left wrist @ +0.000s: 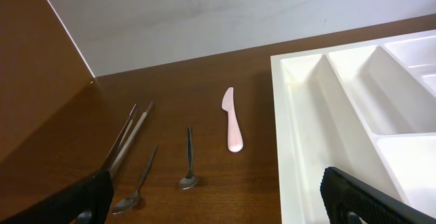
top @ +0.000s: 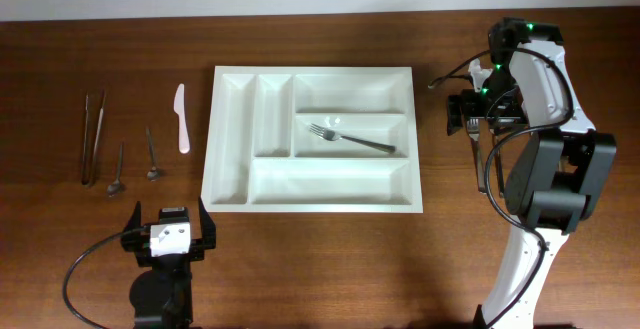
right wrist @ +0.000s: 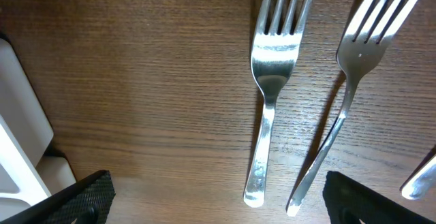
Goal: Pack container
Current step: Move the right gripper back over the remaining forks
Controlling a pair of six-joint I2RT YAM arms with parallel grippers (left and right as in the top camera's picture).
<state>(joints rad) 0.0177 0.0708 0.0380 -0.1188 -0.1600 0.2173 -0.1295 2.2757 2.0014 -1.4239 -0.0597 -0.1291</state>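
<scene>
The container [top: 316, 70], a big white tray with several compartments, lies at the table's middle, and one metal fork [top: 352, 139] rests in its middle long compartment. My left gripper [top: 170, 231] hovers open and empty near the front edge, left of the tray's corner. In the left wrist view its gripper [left wrist: 218, 207] faces the tray's left rim [left wrist: 294, 135]. My right gripper [top: 480, 119] hangs open just right of the tray. In the right wrist view that gripper [right wrist: 218, 200] straddles the handle ends of two forks [right wrist: 269, 94] [right wrist: 347, 94] lying on the wood.
Left of the tray lie metal tongs [top: 92, 137], two small spoons [top: 117, 169] [top: 152, 156] and a white plastic knife [top: 181, 119]. Another utensil's tip [right wrist: 419, 180] shows at the right wrist view's edge. The right arm's base [top: 550, 189] stands at the right.
</scene>
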